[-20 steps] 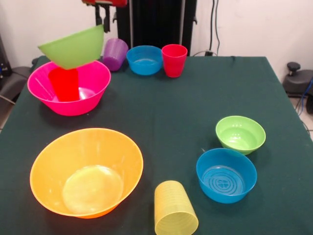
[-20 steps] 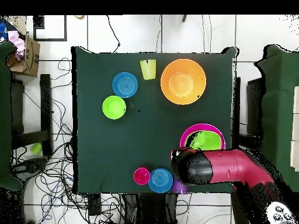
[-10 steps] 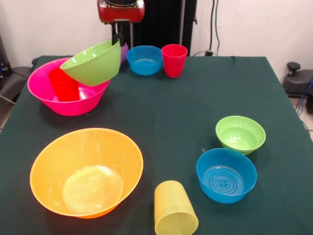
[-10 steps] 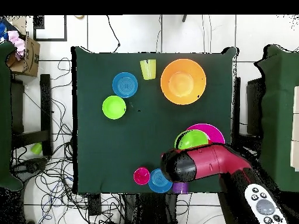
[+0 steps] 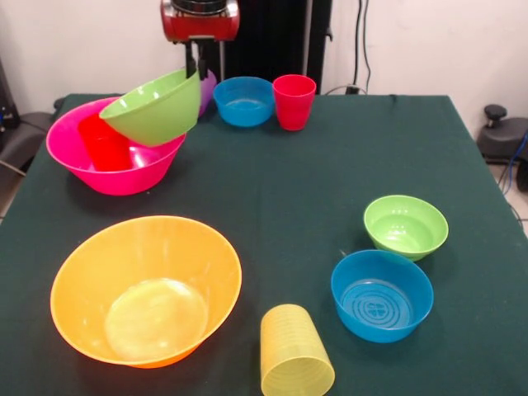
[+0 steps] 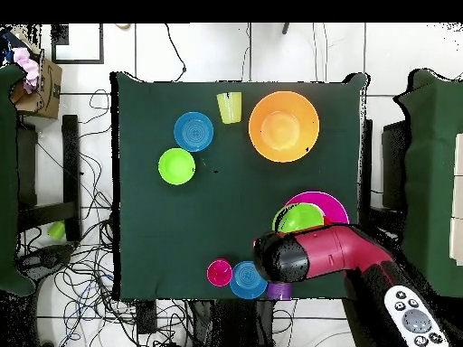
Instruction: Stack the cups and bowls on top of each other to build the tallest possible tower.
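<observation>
My gripper (image 5: 196,68) is shut on the far rim of the medium lime green bowl (image 5: 153,107), which hangs tilted over the right rim of the hot pink bowl (image 5: 115,169). Whether it touches that rim I cannot tell. The bright red cup (image 5: 103,144) stands inside the pink bowl, partly behind the green one. From overhead the arm (image 6: 312,255) covers the gripper, and the green bowl (image 6: 300,217) overlaps the pink bowl (image 6: 333,202). The purple cup (image 5: 207,86) is mostly hidden behind the green bowl. A blue bowl (image 5: 244,101) and a pinkish-red cup (image 5: 294,101) stand beside it.
The large orange bowl (image 5: 147,289) sits front left with the ribbed yellow cup (image 5: 293,353) to its right. A small green bowl (image 5: 406,225) and a second blue bowl (image 5: 382,294) stand at the right. A chair (image 5: 503,132) is beyond the table's right edge.
The green bowl came off the top of the red cup and moved right, tilted, with the gripper on its rim. In the last half second it shifted slightly left.
</observation>
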### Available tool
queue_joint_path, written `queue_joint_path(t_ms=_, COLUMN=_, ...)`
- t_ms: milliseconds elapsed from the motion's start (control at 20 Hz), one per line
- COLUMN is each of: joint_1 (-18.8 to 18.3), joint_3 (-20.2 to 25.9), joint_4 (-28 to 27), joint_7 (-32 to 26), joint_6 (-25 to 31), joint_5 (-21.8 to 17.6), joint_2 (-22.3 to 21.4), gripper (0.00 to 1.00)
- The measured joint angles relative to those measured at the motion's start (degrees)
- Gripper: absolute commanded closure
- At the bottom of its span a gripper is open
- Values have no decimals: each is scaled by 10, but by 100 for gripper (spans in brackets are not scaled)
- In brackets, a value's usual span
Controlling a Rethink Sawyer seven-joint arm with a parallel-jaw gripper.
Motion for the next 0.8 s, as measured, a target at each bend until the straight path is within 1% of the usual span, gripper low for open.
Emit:
queue_joint_path(t_ms=100, joint_1=-7, joint_3=5, joint_4=2, joint_7=0, joint_6=0, joint_5=7, joint_2=-8, gripper=100)
queue_joint_path(t_ms=150, joint_1=-15, joint_3=12, joint_4=6, joint_7=0, joint_6=3, joint_5=19, joint_2=-20, gripper=100)
queue_joint_path(t_ms=200, joint_1=-33, joint_3=26, joint_4=13, joint_7=0, joint_6=14, joint_5=47, joint_2=-46, gripper=100)
queue_joint_path(t_ms=350, joint_1=-50, joint_3=40, joint_4=20, joint_7=0, joint_6=35, joint_5=81, joint_2=-78, gripper=100)
queue_joint_path(t_ms=400, joint_1=-64, joint_3=53, joint_4=24, joint_7=0, joint_6=62, joint_5=113, joint_2=-110, gripper=100)
queue_joint_path(t_ms=500, joint_1=-69, joint_3=58, joint_4=25, joint_7=0, joint_6=72, joint_5=124, joint_2=-122, gripper=100)
queue_joint_path(t_ms=550, joint_1=-75, joint_3=65, joint_4=26, joint_7=0, joint_6=88, joint_5=137, joint_2=-138, gripper=100)
queue_joint_path(t_ms=650, joint_1=-81, joint_3=76, joint_4=27, joint_7=0, joint_6=111, joint_5=150, joint_2=-161, gripper=100)
queue_joint_path(t_ms=800, joint_1=-83, joint_3=86, joint_4=27, joint_7=0, joint_6=123, joint_5=146, joint_2=-179, gripper=100)
